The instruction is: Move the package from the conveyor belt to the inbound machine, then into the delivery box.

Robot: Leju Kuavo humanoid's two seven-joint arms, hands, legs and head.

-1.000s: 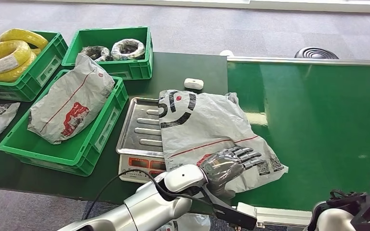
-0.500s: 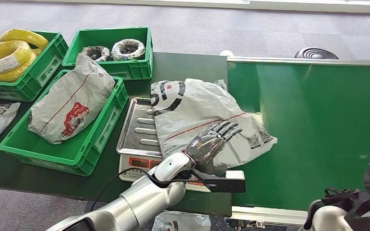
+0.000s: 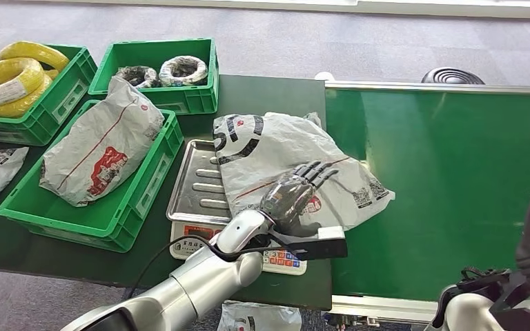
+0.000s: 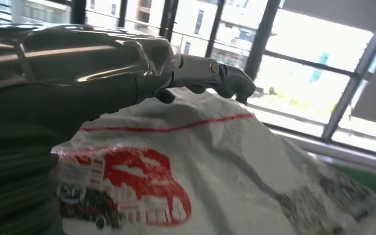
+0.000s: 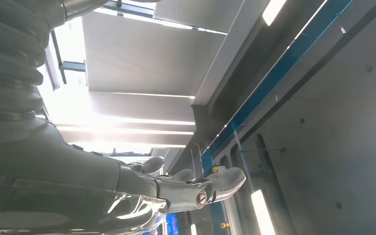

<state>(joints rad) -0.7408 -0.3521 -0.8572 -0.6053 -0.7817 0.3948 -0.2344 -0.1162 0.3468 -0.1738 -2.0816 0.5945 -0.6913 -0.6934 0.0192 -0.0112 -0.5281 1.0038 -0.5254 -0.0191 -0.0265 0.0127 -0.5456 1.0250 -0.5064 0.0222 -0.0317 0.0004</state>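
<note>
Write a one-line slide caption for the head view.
Left hand rests on grey package lying across the scale tray and conveyor belt.

We see the package (image 3: 286,162), a soft grey plastic mailer bag with bold black lettering at its far end, a thin red line across its middle, a red printed logo and small barcode labels near its right corner. It lies crumpled and slanted, partly on the steel tray of the weighing scale (image 3: 200,185), which serves as the inbound machine, with its right part hanging over onto the green conveyor belt (image 3: 448,179). Left of the scale stands the green delivery box (image 3: 128,214), already holding a similar grey bag.
</note>
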